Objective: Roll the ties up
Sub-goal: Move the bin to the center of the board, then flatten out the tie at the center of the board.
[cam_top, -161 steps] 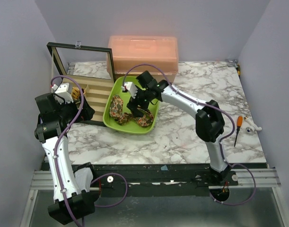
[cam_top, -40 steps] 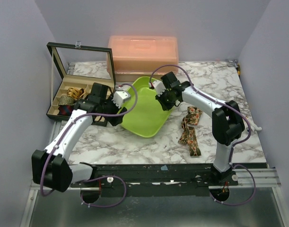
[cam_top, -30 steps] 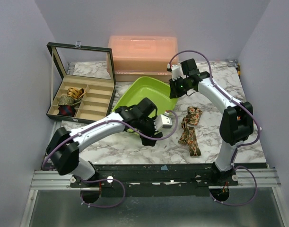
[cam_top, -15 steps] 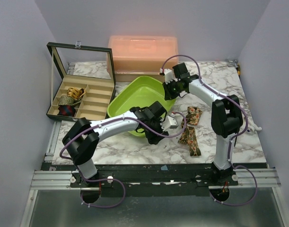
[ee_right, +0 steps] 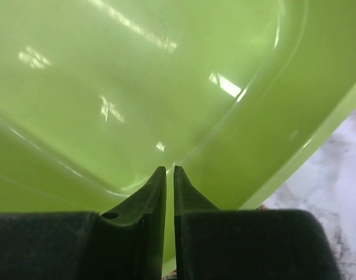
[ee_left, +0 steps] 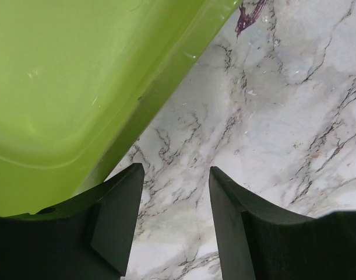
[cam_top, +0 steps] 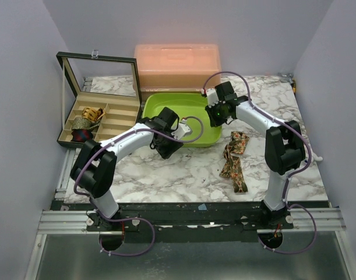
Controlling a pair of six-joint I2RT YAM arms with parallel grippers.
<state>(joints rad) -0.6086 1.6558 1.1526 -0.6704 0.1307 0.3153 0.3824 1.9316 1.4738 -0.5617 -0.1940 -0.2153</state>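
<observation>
The ties point(cam_top: 233, 160) lie in a loose floral heap on the marble, right of centre, and neither gripper touches them. The lime-green tray point(cam_top: 178, 114) sits flat behind the middle with nothing in it. My left gripper point(cam_top: 171, 146) hangs at the tray's front-left edge, open over bare marble; in its wrist view the gripper point(ee_left: 176, 169) has the tray point(ee_left: 78, 87) to its left. My right gripper point(cam_top: 215, 118) is at the tray's right rim. In its wrist view the gripper point(ee_right: 170, 168) shows jaws a thin slit apart against the tray point(ee_right: 137, 87); whether the rim is pinched is unclear.
A dark compartment box point(cam_top: 99, 122) with its glass lid up stands at the left and holds a few rolled items point(cam_top: 84, 119). An orange plastic case point(cam_top: 176, 64) stands behind the tray. The purple cable point(cam_top: 192, 125) of the left arm loops over the tray.
The tray has dropped from a tilt to lying flat, farther back. My left gripper has come down and right from the compartment box to the tray's front edge. The right gripper moved from over the ties in the tray to its right rim.
</observation>
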